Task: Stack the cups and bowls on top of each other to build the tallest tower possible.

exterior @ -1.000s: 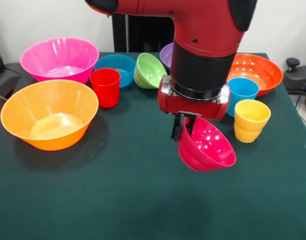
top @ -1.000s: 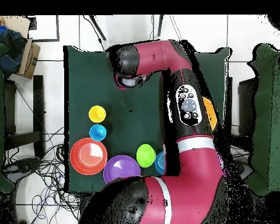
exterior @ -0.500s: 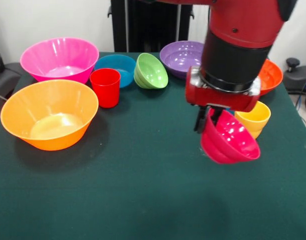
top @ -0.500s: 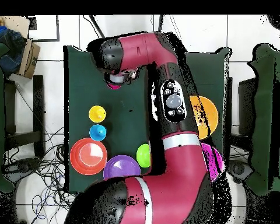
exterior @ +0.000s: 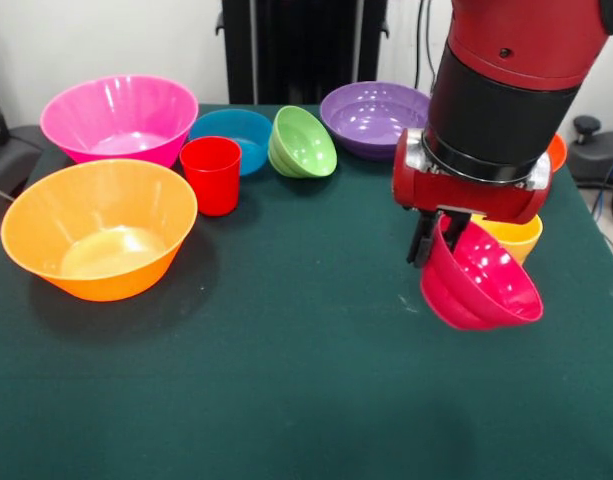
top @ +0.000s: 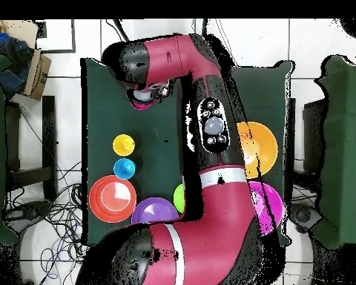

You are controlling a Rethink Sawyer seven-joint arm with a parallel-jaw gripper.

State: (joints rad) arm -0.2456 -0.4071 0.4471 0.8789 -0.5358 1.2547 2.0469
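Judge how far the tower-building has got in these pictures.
Done: nothing is stacked yet; the large glossy orange bowl, pink bowl and red plastic cup all stand separately on the table. In hand: the robot's hand holds the small crimson bowl, tilted, above the cloth. Left: the whole tower.

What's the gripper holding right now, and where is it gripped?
The gripper holds the crimson-pink bowl by its rim, tilted, clear of the table.

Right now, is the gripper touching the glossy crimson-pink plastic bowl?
Touching. The front view shows the gripper with its fingers clamped over the rim of the tilted crimson-pink bowl, which hangs from them.
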